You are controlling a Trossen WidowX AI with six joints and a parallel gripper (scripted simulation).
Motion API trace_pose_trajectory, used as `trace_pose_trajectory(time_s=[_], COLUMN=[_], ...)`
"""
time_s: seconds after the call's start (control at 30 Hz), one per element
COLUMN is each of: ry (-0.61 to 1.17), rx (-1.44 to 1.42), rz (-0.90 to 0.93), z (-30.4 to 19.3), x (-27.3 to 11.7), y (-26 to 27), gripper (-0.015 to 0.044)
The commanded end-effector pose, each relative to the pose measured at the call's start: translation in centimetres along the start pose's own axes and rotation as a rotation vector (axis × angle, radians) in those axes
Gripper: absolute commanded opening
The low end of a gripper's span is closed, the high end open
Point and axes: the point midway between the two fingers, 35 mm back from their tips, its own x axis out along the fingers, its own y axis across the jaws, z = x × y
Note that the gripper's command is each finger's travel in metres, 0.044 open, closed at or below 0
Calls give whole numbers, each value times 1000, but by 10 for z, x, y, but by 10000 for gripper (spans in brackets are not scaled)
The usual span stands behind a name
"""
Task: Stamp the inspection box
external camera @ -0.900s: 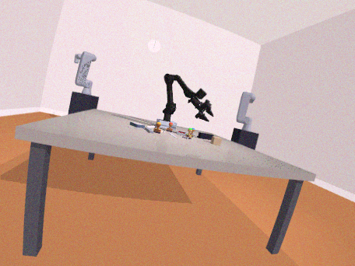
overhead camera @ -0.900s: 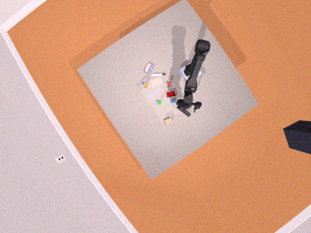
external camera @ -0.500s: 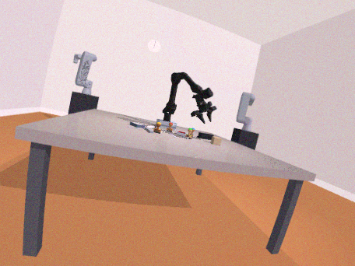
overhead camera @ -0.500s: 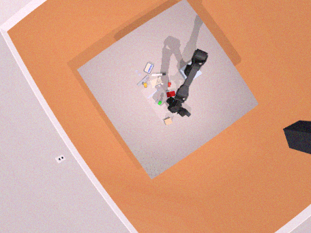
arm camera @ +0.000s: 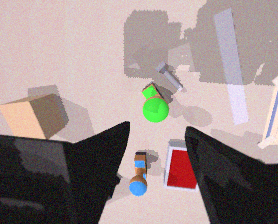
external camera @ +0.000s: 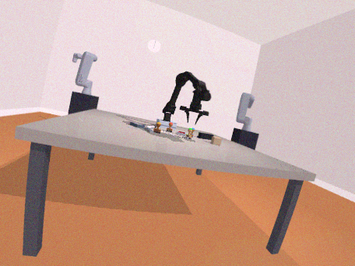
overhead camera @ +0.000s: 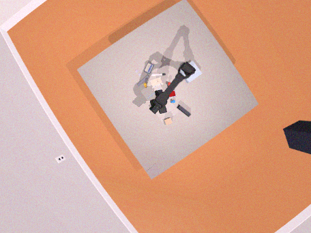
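My gripper (external camera: 191, 123) (arm camera: 157, 128) is part open and empty, pointing down above the bench. A green-knobbed stamp (arm camera: 156, 109) (external camera: 190, 132) lies just beyond the fingertips in the wrist view. A blue-knobbed stamp (arm camera: 138, 187) (overhead camera: 172, 101) lies between the fingers' outlines, well below them. The red ink pad (arm camera: 181, 169) (overhead camera: 172, 93) is partly covered by the right finger. A red-knobbed stamp (external camera: 170, 127) and an orange-knobbed stamp (external camera: 157, 128) (overhead camera: 145, 85) are farther off. The pale card (overhead camera: 156, 82) lies beside the pad; its box is too small to make out. Which stamp reads PASS cannot be told.
A tan block (arm camera: 19, 117) (overhead camera: 168, 121) (external camera: 216, 141) and a dark bar (overhead camera: 184, 110) (external camera: 205, 136) lie near the stamps. A small grey bolt-like piece (arm camera: 171, 77) and a pale strip (arm camera: 231, 67) lie beyond the green-knobbed stamp. A blue-and-white tray (overhead camera: 149, 67) sits farther off.
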Motion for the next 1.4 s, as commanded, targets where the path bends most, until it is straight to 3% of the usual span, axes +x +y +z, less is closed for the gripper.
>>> trace_pose_trajectory(time_s=[0.0, 1.37], ry=[-2, -3], rx=[3, 3], rz=[-7, -8], z=[1, 3], x=[-1, 65], y=[1, 1], gripper=[226, 226])
